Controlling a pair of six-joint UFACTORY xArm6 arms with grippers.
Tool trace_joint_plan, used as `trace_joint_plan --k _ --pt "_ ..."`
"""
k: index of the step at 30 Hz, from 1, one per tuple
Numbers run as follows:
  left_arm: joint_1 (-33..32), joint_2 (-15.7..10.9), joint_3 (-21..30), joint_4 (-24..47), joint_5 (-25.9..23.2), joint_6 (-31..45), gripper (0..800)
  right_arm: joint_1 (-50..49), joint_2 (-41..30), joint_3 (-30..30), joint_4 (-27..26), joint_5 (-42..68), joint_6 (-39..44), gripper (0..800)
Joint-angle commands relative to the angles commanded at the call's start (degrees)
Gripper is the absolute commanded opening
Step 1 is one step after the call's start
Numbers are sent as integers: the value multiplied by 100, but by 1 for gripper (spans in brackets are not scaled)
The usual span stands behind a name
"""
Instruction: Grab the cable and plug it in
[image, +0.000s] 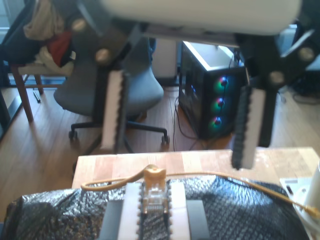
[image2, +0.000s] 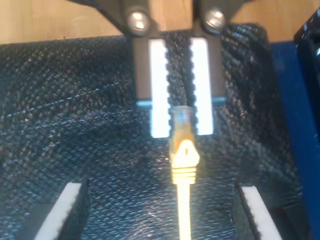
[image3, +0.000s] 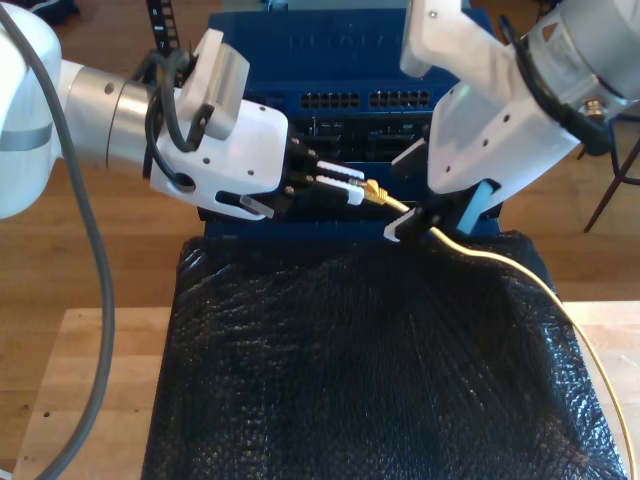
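Observation:
The cable is pale yellow and ends in a clear plug with a yellow boot. My second gripper is shut on that plug, held just above the black mat. In the exterior view it reaches in from the left. My first gripper is open, its fingers wide apart on either side of the cord behind the boot. It hangs from the arm at the exterior view's right. From the first wrist view, the plug sits between the second gripper's white pads.
A blue network box with rows of ports stands behind the grippers. A black mesh mat covers the wooden table. Past the table, the first wrist view shows an office chair and a lit computer case.

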Motion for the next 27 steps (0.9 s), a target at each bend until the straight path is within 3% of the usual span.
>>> trace_joint_plan --k 6,19,27 --pt "18 35 -9 -9 9 -396 2 0 -185 -105 0 -9 -360 796" --pt "88 62 -105 -26 527 -1020 2 18 -818 35 9 -193 -1222 798" --pt "404 352 -123 -484 941 -1301 2 35 -1213 369 9 -782 -1495 798"
